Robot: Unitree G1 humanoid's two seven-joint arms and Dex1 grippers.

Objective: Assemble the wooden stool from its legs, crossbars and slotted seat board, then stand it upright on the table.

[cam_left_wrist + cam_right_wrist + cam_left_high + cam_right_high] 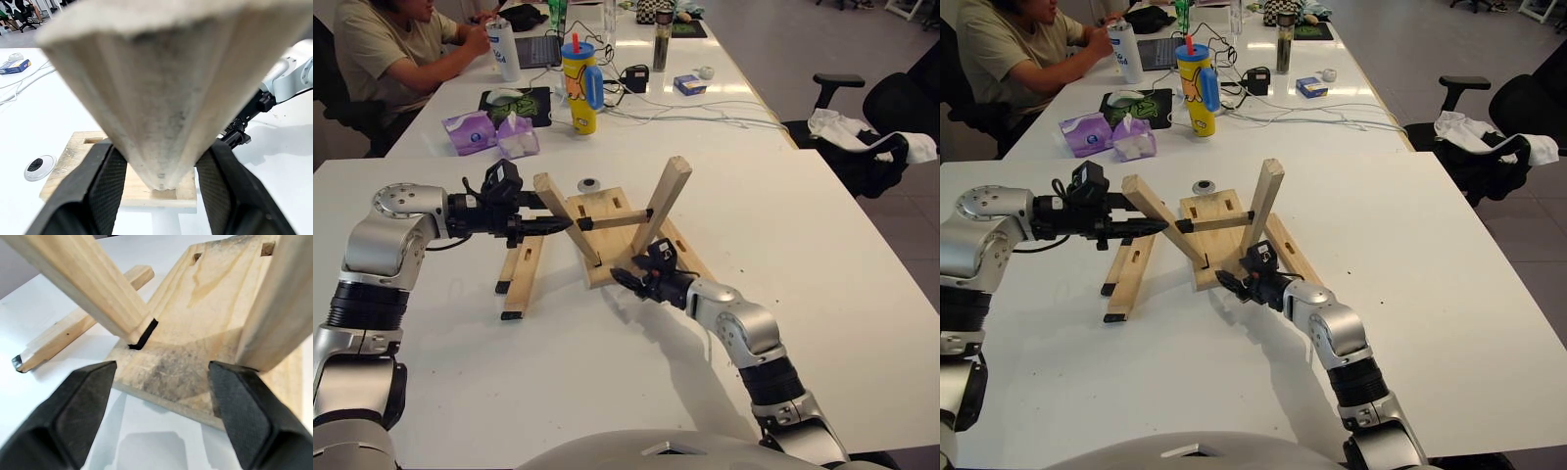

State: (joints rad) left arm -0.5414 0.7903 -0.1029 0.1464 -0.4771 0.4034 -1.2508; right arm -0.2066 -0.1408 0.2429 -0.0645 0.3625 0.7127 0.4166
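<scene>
The slotted seat board (604,205) lies flat on the white table. Two wooden legs stand in its slots, leaning apart: the left leg (551,193) and the right leg (665,200), with a crossbar (619,220) set in the right leg only. My left gripper (560,224) is shut on the left leg around mid-height, and its pads (108,188) press on both sides of the wood. My right gripper (625,281) sits low at the board's near edge, open, with its fingers (83,404) spread wide before the board's edge (161,394). A second leg pair (524,274) lies flat to the left of the board.
A round cable grommet (588,184) sits just behind the board. Farther back are a yellow cup (579,86), tissue packs (495,133), cables and a seated person. An office chair (867,137) stands off the table's right edge. Bare tabletop lies in front and to the right.
</scene>
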